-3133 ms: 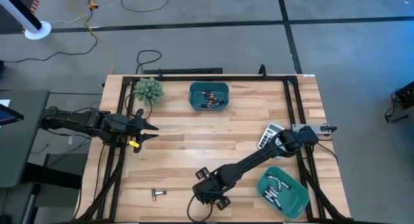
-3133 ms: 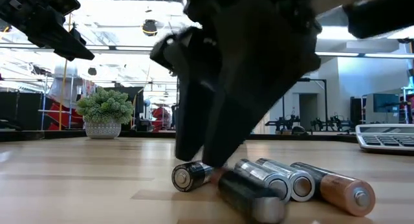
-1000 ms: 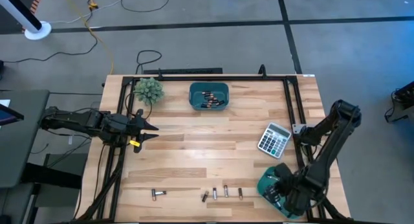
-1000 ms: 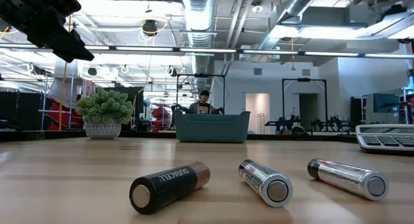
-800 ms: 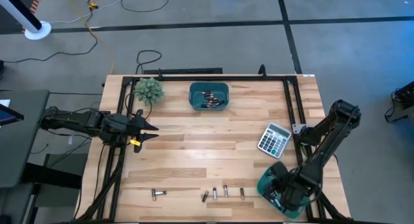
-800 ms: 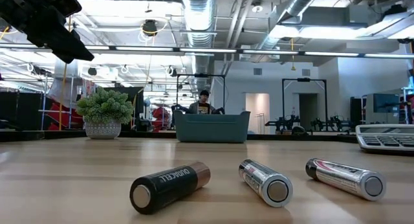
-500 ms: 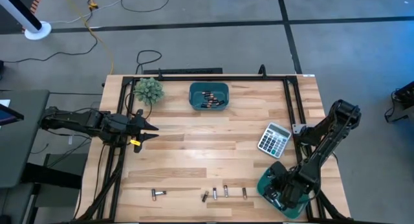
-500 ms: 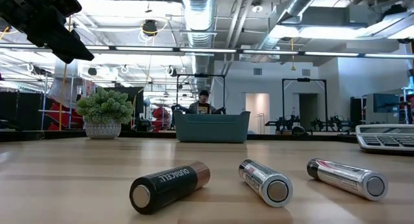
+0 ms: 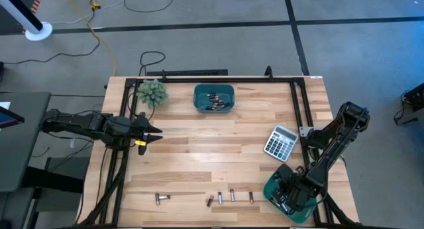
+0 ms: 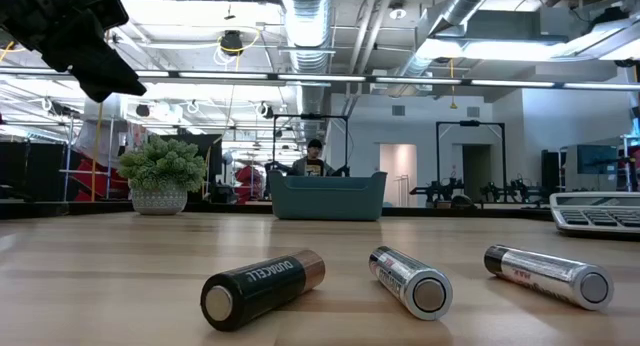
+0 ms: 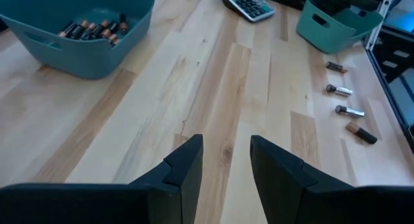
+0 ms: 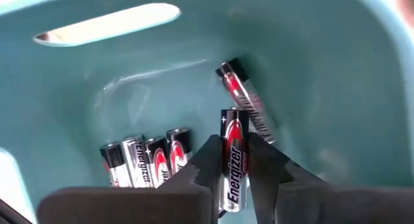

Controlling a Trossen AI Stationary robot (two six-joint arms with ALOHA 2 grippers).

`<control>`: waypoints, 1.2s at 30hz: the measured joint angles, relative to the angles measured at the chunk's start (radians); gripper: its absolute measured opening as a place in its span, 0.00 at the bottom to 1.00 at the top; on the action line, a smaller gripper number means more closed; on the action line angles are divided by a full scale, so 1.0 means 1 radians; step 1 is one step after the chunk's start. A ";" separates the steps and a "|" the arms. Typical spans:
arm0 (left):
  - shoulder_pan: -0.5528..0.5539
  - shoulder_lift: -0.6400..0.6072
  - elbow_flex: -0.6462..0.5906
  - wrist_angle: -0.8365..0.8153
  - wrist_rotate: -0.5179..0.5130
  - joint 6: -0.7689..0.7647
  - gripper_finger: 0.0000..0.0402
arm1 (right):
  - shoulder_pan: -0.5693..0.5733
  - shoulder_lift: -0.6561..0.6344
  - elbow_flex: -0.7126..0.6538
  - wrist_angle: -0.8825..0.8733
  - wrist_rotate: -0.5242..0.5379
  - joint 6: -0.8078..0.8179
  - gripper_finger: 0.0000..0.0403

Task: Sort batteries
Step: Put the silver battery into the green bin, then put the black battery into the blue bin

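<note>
Several loose batteries lie on their sides near the table's near edge: two at the left, a row at the middle, and in the low view a black one and two silvery ones. My right gripper points down inside the near-right teal bin, shut on a silver-and-black battery above other batteries on the bin's floor. The far teal bin holds dark copper-ended batteries. My left gripper hovers open at the table's left edge. My right gripper pinches the battery's round sides between its two fingers, at the end nearer the wrist. The fingers come from above, pointing down, and the battery lies along them. Its plus end sticks out past the fingertips toward the bin's floor.
A grey-white calculator lies at the right, between the two bins. A small potted plant stands at the far left. Black frame rails run along the table's left and right edges. Bare wood fills the table's middle.
My right gripper has moved across into the near-right bin with the battery and rolled a little. The rightmost silvery battery of the row has rolled slightly toward the table's right edge. My left gripper has rolled a little in place.
</note>
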 joint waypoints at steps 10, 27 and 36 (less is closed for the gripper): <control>0.000 0.032 0.002 0.000 -0.065 -0.007 0.31 | 0.020 0.000 0.000 0.006 0.000 0.000 0.30; -0.084 0.541 0.333 -0.040 -0.118 0.176 0.31 | 0.026 0.000 0.000 -0.021 0.000 0.001 0.44; -0.185 0.798 0.608 -0.324 -0.146 -0.116 0.31 | 0.026 0.000 0.000 0.020 0.000 0.001 0.44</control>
